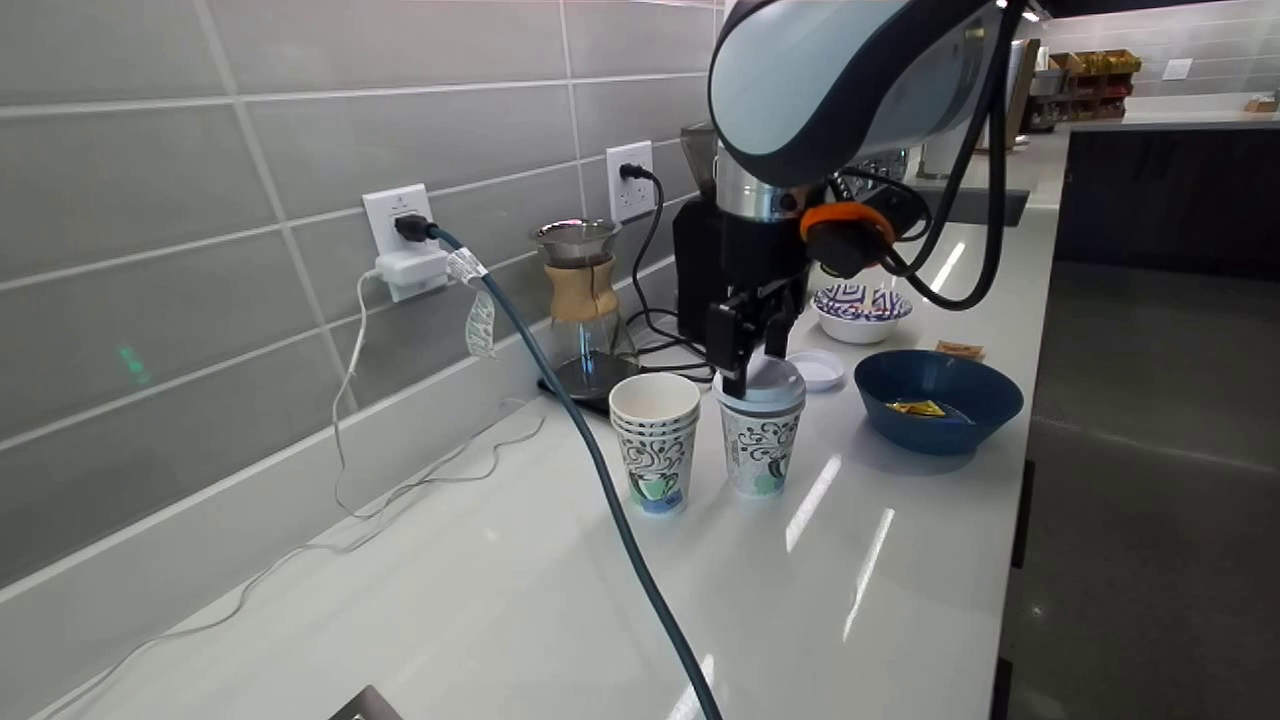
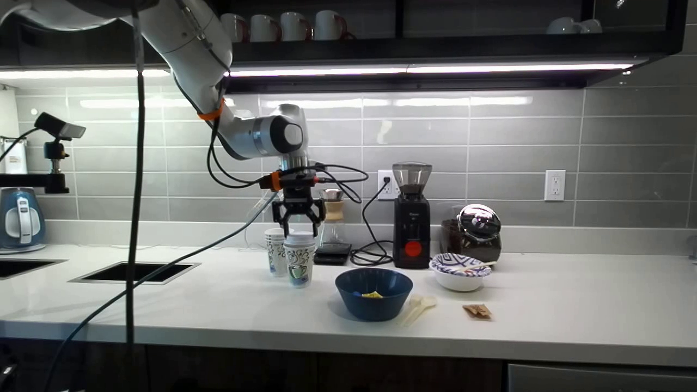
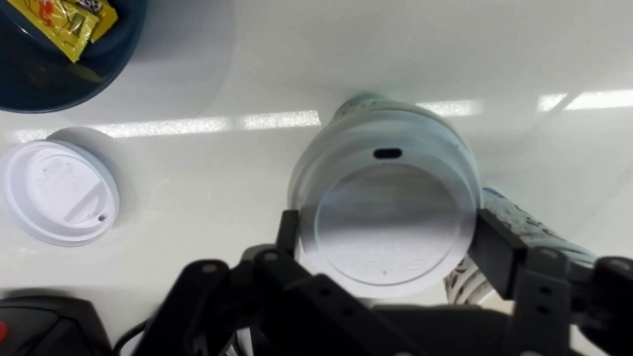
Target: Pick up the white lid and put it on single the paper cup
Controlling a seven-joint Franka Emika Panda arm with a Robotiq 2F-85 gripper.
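Observation:
A white lid (image 1: 778,382) sits on top of the single paper cup (image 1: 762,450), which stands upright with its dark swirl print. Both also show in an exterior view, lid (image 2: 299,238) and cup (image 2: 299,267). In the wrist view the lid (image 3: 385,247) fills the middle and mostly hides the cup (image 3: 366,100). My gripper (image 3: 386,222) points down with one finger against each side of the lid, and appears shut on it. It also shows in both exterior views (image 1: 756,368) (image 2: 299,233). I cannot tell whether the lid's rim is fully seated.
A taller stack of paper cups (image 1: 655,450) stands close beside the cup. Another white lid (image 3: 64,193) lies on the counter, near the blue bowl (image 1: 938,405) with yellow packets. A coffee maker (image 1: 590,340), grinder (image 2: 412,223) and patterned bowl (image 2: 460,272) stand farther off. A cable (image 1: 610,480) hangs in front.

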